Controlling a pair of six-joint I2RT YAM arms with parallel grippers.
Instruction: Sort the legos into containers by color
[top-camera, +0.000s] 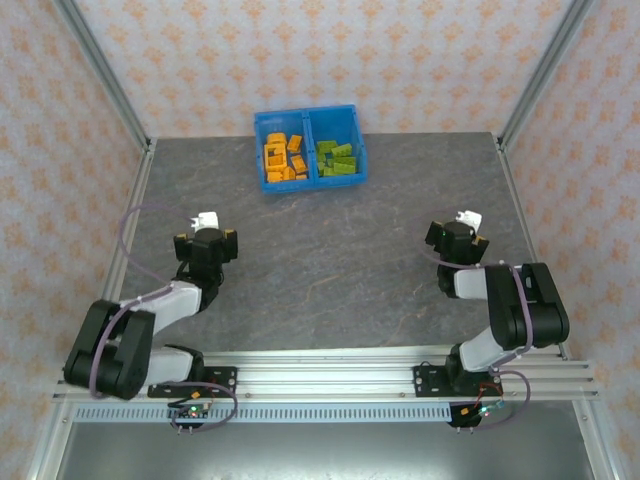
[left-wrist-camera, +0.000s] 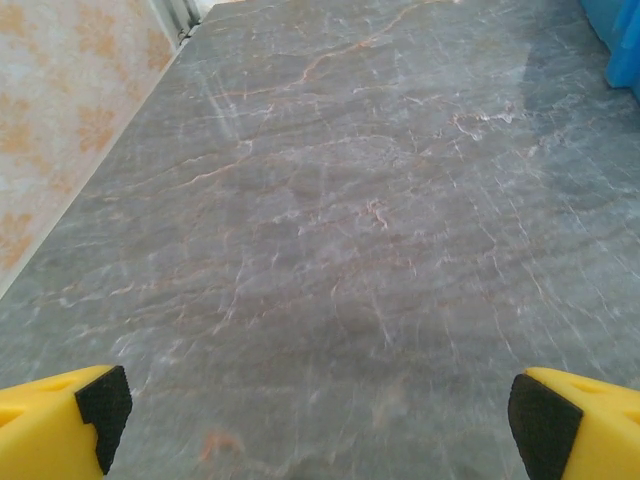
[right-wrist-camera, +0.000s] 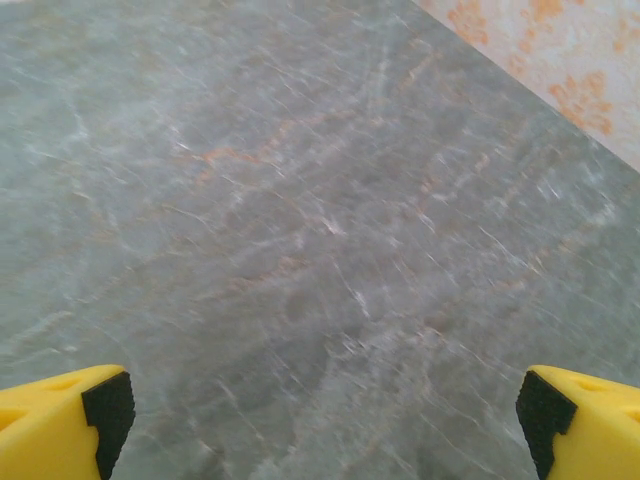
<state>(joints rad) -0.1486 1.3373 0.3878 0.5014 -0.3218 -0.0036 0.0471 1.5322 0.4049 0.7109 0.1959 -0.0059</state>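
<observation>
From above, the blue bin (top-camera: 310, 148) sits at the far middle of the grey tabletop (top-camera: 320, 270), close to the back wall. The orange legos (top-camera: 283, 158) lie heaped in its left compartment and the green legos (top-camera: 338, 160) in its right, a divider between them. The bricks are small at this range, so I cannot rule out one of the wrong colour buried in either heap; as far as I can judge, the sorting looks finished. The left arm (top-camera: 150, 320) and right arm (top-camera: 505, 300) are folded back near their bases, well apart from the bin and from each other.

In the left wrist view, the left fingers (left-wrist-camera: 60, 420) stand wide at the bottom corners, nothing between them, over bare tabletop. A corner of the bin shows at the upper right.

In the right wrist view, the right fingers (right-wrist-camera: 60, 415) are equally wide and hold nothing, with the patterned wall (right-wrist-camera: 560, 60) beyond the tabletop edge.

What could go wrong: any further reach toward the bin with fingers this wide might catch its rim and shove or tip it, spilling bricks across the divider. A mis-sorted brick under the heap would also go unnoticed. Metal frame posts (top-camera: 105, 70) flank the tabletop and loose cables (top-camera: 130, 225) loop off the arms; neither lies between arms and bin.
</observation>
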